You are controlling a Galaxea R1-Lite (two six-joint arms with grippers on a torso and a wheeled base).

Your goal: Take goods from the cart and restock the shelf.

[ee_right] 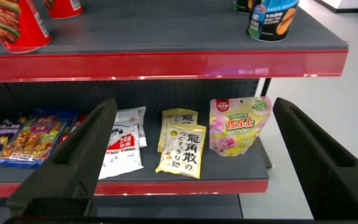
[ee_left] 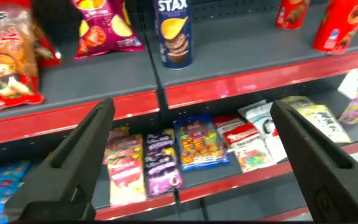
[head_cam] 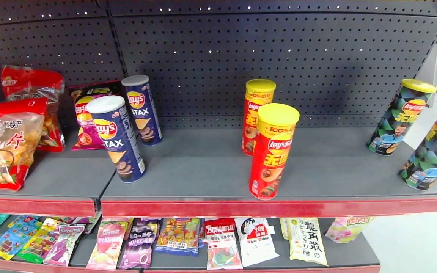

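The grey shelf point(head_cam: 211, 167) with a red front edge holds upright chip cans: two dark blue cans point(head_cam: 117, 137), two red cans with yellow lids point(head_cam: 272, 151) and two green-patterned cans point(head_cam: 400, 117) at the right end. Red snack bags point(head_cam: 8, 146) stand at the left. My left gripper point(ee_left: 188, 155) is open and empty in front of the lower shelf, below a blue can point(ee_left: 173, 31). My right gripper point(ee_right: 194, 155) is also open and empty, facing the lower shelf's right end below a green-patterned can.
The lower shelf point(head_cam: 173, 261) carries flat candy and snack packets point(head_cam: 222, 242) lying side by side. A pink-green pouch point(ee_right: 240, 124) leans at its right end. Past the shelf's right end is bare pale floor point(head_cam: 412, 242). A perforated dark back panel point(head_cam: 264, 53) closes the shelf behind.
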